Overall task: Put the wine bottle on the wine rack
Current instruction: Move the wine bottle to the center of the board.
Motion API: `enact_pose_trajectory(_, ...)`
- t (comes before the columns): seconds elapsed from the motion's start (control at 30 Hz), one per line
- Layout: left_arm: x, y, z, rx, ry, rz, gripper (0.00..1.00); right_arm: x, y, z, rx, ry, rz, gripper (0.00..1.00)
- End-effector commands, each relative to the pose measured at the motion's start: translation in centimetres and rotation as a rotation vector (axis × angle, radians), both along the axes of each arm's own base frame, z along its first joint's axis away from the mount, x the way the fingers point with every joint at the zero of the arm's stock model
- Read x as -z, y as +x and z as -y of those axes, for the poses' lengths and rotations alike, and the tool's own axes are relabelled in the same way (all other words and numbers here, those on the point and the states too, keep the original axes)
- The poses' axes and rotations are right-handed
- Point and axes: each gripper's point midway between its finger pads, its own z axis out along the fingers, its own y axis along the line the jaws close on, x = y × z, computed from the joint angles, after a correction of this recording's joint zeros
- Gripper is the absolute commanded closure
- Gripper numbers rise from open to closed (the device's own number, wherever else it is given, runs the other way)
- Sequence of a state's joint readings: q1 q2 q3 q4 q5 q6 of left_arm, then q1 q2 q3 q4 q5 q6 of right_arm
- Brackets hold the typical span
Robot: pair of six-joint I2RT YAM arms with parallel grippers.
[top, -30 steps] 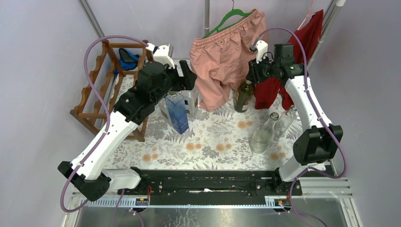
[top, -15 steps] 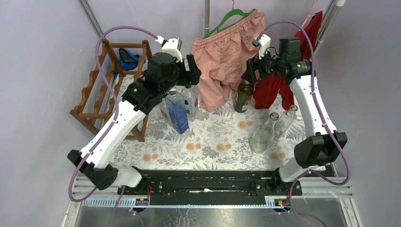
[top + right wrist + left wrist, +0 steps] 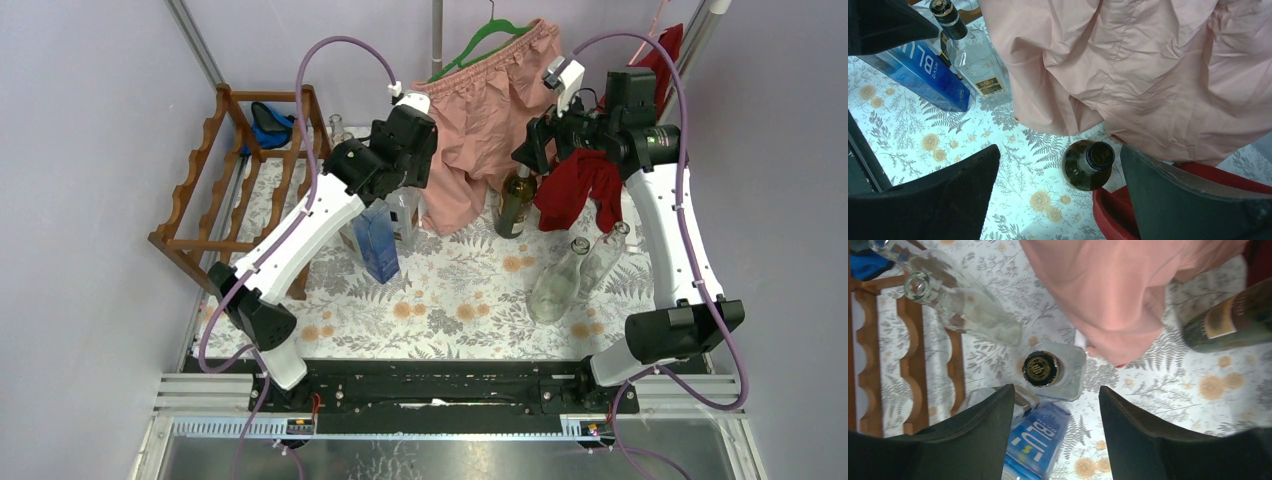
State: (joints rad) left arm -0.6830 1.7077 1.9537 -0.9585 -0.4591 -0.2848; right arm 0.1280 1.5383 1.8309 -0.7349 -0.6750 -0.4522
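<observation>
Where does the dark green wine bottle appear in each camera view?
Top external: the dark green wine bottle stands right of centre, just below the pink shorts.
Left wrist: the bottle is at the right edge, upper half, partly cut off.
Right wrist: the bottle is at bottom centre, seen from above.
Shared landmark: the pink shorts, next to the bottle in every view.

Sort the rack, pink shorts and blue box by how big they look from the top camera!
Biggest: the rack and pink shorts, about alike, too close to rank.
Smallest: blue box, by a lot.
</observation>
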Motion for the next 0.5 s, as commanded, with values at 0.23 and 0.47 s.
enact_pose_trajectory(0.23,3.2,2.2,-1.5,0.025,0.068,-0.068,0.39,-0.8,-1.3,-0.9,-0.045,0.050,-0.002,0.00)
enact_pose_trajectory(0.47,4.7,2.5,-0.3,0.061,-0.006,-0.108,0.45,-0.3,-1.5,-0.9,-0.049,0.048,-0.011,0.00)
